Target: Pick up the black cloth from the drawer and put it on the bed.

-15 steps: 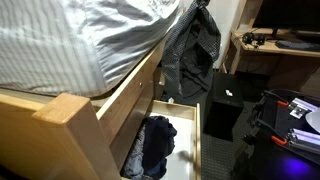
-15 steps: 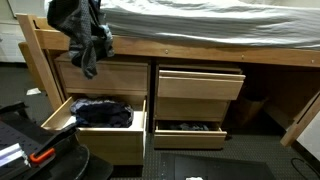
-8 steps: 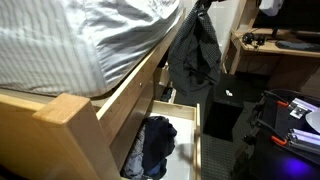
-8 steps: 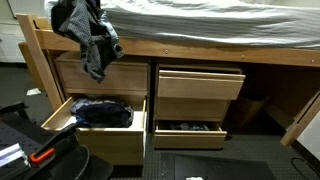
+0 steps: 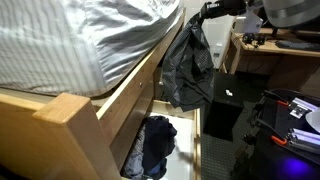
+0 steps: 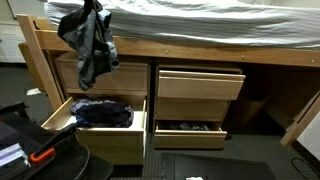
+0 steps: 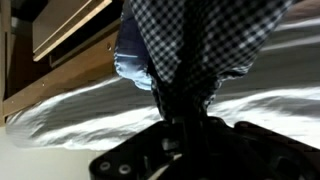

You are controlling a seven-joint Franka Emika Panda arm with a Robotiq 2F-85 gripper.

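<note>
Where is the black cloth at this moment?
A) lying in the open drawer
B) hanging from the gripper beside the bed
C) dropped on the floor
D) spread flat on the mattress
B: the black cloth dangles from the shut gripper in front of the bed frame, above the open drawer.

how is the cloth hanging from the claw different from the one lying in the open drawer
The black cloth hangs from the claw, drawn out long; the navy cloth lies bunched in the drawer. The black cloth shows grey sheen; the navy cloth looks darker, bluish. Both are crumpled soft fabric.
</note>
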